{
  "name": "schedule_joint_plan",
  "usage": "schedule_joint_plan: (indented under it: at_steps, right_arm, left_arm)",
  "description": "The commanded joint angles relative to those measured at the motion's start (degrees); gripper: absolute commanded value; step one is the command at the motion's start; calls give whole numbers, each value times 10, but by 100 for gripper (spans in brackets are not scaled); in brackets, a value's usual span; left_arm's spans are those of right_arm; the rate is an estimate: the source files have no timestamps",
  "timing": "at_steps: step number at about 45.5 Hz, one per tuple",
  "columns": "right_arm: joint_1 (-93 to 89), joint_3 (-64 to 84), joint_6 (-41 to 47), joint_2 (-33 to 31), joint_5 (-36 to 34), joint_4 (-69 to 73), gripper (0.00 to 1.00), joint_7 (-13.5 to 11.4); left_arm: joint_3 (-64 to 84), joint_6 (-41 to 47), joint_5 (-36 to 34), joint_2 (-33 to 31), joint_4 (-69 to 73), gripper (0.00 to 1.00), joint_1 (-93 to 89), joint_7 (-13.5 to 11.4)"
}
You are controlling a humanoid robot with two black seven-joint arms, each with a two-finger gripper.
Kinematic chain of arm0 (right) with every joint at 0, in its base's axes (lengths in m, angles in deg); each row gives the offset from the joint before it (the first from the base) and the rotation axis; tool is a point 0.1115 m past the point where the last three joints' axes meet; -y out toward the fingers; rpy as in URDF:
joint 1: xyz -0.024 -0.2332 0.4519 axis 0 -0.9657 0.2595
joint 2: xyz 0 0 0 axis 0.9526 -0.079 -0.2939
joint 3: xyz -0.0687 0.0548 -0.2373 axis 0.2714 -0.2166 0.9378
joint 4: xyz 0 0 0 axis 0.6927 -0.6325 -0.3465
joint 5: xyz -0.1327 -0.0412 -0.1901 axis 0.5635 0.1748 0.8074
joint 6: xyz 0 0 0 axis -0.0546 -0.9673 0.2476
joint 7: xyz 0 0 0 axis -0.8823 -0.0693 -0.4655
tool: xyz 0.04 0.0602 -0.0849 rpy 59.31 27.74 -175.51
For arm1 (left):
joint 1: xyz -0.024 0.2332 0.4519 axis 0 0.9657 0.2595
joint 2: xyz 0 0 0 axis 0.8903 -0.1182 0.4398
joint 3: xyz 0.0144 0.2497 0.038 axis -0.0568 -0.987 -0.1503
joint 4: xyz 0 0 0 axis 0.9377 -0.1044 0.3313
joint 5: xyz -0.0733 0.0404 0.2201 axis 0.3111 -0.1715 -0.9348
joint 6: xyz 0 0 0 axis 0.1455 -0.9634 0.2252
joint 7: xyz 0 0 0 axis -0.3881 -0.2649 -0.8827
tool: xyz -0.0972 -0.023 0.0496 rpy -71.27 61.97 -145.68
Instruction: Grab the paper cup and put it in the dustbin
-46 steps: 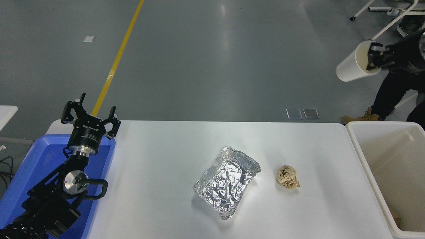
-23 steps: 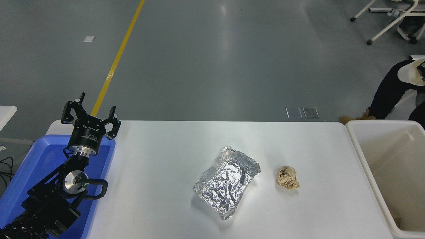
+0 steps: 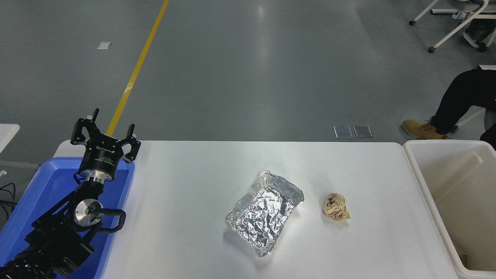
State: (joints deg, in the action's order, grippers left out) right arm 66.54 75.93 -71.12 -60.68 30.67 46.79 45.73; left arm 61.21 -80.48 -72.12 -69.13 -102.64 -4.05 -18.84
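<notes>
**Left gripper parked open over the blue bin**

Left black gripper (image 3: 104, 131) sits at the table's left with its fingers spread wide and holding nothing, poised above the blue plastic bin (image 3: 46, 182) at the left edge. The right gripper is out of view. On the white table (image 3: 186, 193) lies a crinkled silver foil tray (image 3: 265, 213), and just to its right, apart from it, a crumpled brown paper ball (image 3: 336, 207). The large off-white rectangular plastic dustbin (image 3: 426, 186) stands at the table's right edge. No paper cup is visible anywhere. A person's dark-trousered leg and tan boot (image 3: 420, 130) show at the far right.
</notes>
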Motion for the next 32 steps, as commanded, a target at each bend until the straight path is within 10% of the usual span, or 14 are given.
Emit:
schedule_joint_plan:
  at_steps: [1, 32]
  right_arm:
    - [-90, -103, -31, 32, 1, -13, 0, 1]
    - [-115, -107, -37, 97, 6, -13, 0, 1]
  left_arm:
    - [0, 0, 0, 0, 0, 98, 0, 0]
    - [0, 0, 0, 0, 0, 98, 0, 0]
